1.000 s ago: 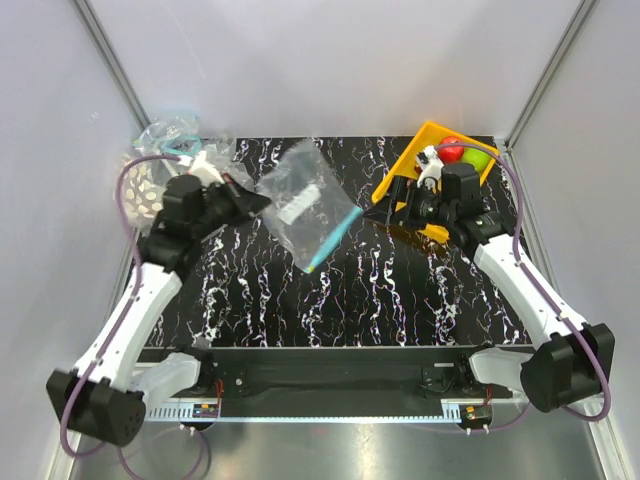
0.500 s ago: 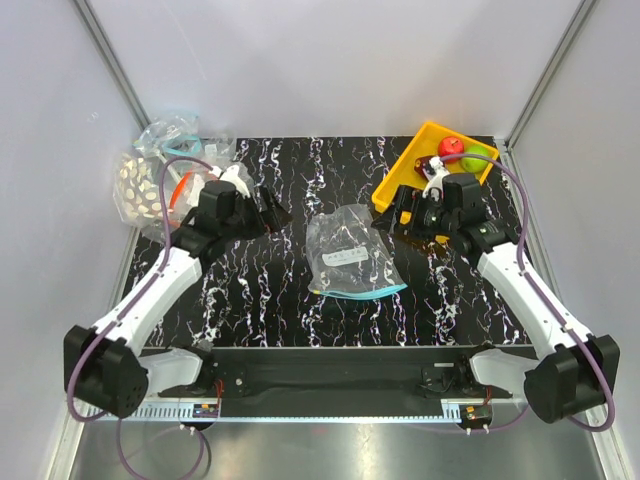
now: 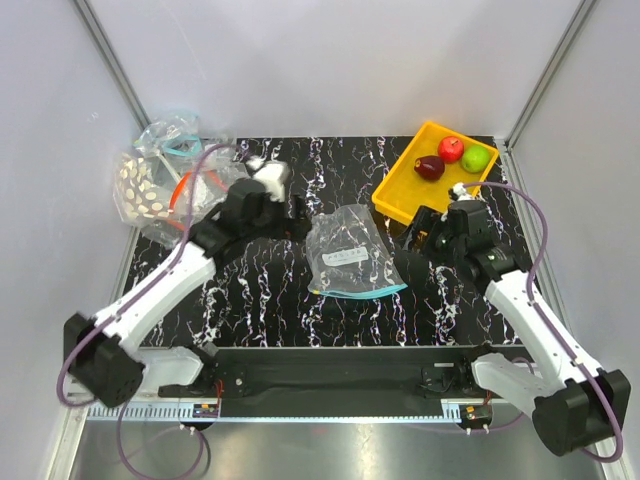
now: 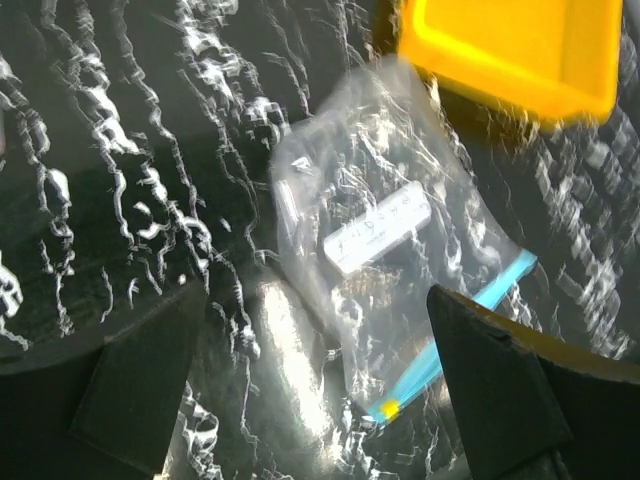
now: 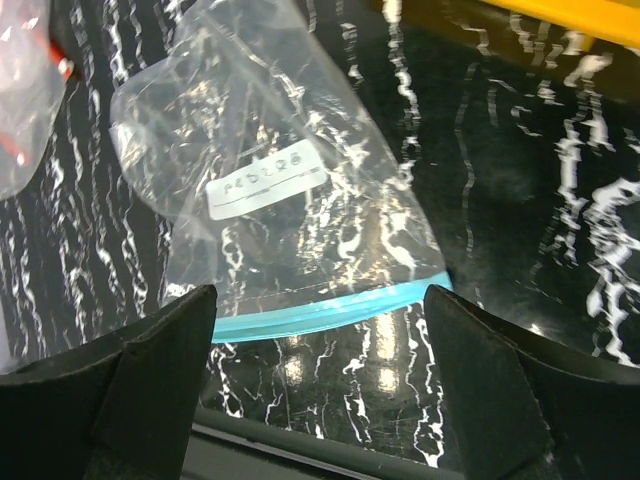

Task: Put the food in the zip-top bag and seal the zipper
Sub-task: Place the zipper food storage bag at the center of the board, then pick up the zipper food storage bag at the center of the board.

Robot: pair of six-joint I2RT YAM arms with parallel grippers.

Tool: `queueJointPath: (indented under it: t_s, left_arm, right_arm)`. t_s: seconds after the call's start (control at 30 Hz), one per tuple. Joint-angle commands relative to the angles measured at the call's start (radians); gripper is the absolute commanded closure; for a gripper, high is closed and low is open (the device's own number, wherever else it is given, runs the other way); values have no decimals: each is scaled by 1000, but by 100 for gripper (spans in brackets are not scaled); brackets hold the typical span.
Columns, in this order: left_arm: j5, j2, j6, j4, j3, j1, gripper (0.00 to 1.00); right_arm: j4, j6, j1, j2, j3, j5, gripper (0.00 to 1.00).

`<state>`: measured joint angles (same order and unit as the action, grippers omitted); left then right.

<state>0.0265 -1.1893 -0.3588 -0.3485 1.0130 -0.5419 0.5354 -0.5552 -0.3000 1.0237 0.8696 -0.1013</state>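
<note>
Three small fruits sit in the yellow tray (image 3: 392, 196) at the far right of the bench (image 3: 250, 290): the red fruit (image 3: 452, 149), the green fruit (image 3: 476, 158) and the dark fruit (image 3: 429, 167). None of them is in the bag yet.

The zip-top bag (image 3: 345, 245) lies flat in the middle of the bench, between the two arms and just beside the tray. Its blue zipper (image 3: 370, 293) runs along the near edge, so the mouth faces the arms. I think it lies there so both tools can reach it.

The left tool (image 4: 315, 300) hangs just left of the bag with its fingers spread wide and nothing in them. The right tool (image 5: 320, 295) is spread wide too, and it is empty, in the air to the right of the bag.

I cannot tell if the mouth is open. My guess is that one tool must lift the mouth while the other fetches a fruit. The thin plastic may slide.
</note>
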Motion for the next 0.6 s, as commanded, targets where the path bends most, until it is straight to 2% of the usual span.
queueJointPath:
  t_s: [0.0,0.03,0.17,0.23,0.27,0.4,0.57]
  left_arm:
    - [-22,-133,234,-151,235,-177,1]
    - [-22,-163,262,-221,271,-208,1]
    - [-17,-314,378,-303,387,-366,4]
    - [-22,-367,441,-338,426,-407,7]
    - [-78,-433,478,-360,444,-440,9]
    - [-113,-570,501,-451,506,-464,25]
    - [-74,-576,466,-434,441,-463,29]
  right_arm:
    - [29,-69,2,-92,-12,165,11]
    - [34,-80,4,-109,-14,207,13]
    - [76,-121,2,-162,-6,265,18]
    - [95,-121,2,-165,5,300,18]
    - [107,-126,4,-175,9,308,19]
    - [117,-137,4,-220,8,325,21]
    - [113,-135,2,-273,0,330,24]
